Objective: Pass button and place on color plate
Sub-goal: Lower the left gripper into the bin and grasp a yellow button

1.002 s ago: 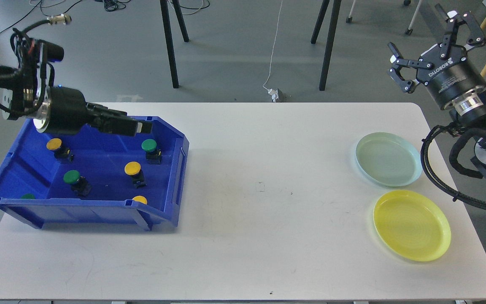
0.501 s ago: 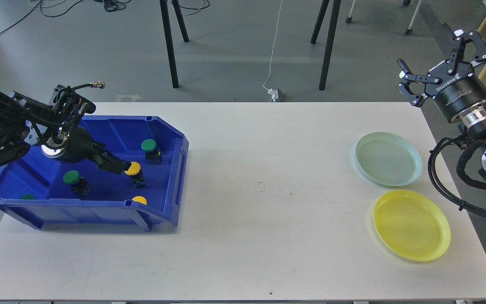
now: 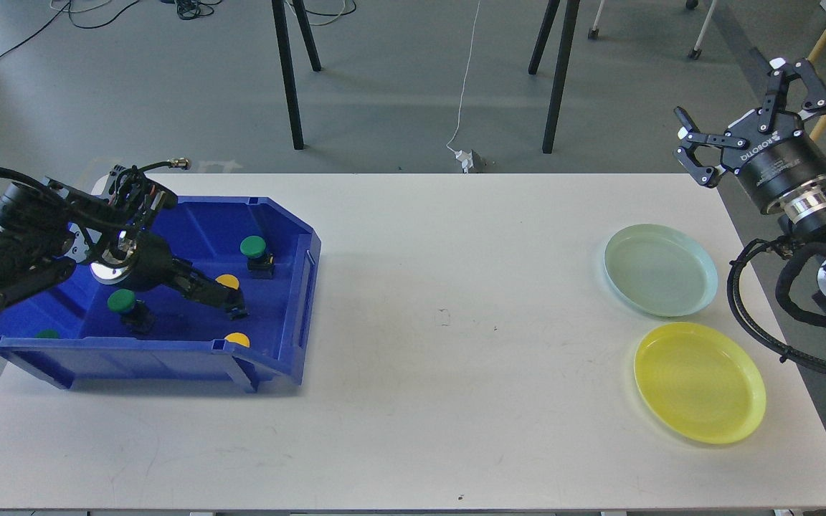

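Observation:
A blue bin (image 3: 304, 287) at the table's left holds several push buttons with black bases. Green ones are at the back right (image 3: 253, 247) and the middle left (image 3: 121, 300). A yellow one (image 3: 237, 339) lies at the front wall. My left gripper (image 3: 230, 299) reaches down into the bin and its dark fingers are at the black base of a yellow button (image 3: 226, 282). I cannot tell if they grip it. My right gripper (image 3: 739, 97) is open and empty, raised off the table's far right corner. A pale green plate (image 3: 660, 270) and a yellow plate (image 3: 700, 382) lie at the right, both empty.
A green cap (image 3: 46, 334) peeks over the bin's front left wall. The white table (image 3: 442, 373) stretches between the bin and the plates. Chair and stand legs stand on the floor behind the table.
My left gripper has dropped from above the bin's back wall down to the yellow button in the bin. My right gripper has drifted slightly to the right and stayed open.

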Robot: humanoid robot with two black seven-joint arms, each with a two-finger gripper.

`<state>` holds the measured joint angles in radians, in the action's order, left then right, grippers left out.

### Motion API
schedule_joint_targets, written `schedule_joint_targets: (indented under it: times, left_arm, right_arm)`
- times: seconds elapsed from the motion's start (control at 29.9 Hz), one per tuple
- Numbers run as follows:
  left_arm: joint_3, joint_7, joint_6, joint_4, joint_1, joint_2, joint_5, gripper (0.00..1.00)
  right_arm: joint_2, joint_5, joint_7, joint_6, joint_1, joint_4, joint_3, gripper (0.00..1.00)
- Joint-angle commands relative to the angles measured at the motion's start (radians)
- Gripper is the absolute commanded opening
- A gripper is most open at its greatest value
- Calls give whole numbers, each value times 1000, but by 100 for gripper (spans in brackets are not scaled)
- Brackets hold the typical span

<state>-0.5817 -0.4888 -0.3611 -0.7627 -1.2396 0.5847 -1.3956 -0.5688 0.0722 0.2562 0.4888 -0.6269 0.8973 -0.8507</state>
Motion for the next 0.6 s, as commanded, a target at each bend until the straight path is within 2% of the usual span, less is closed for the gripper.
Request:
schedule_joint_targets:
  times: [0.0,0.33,0.57]
  left_arm:
    - [0,0,2,28,8,-28,3,100]
    - [0,0,4,80,23,-77,32,99]
    - [0,0,7,148,60,-118,50,95]
  right_arm:
    - [0,0,0,0,4,0,-1,100]
    - [0,0,0,0,21,-1,-1,100]
    - [0,0,0,0,26,-17,-1,100]
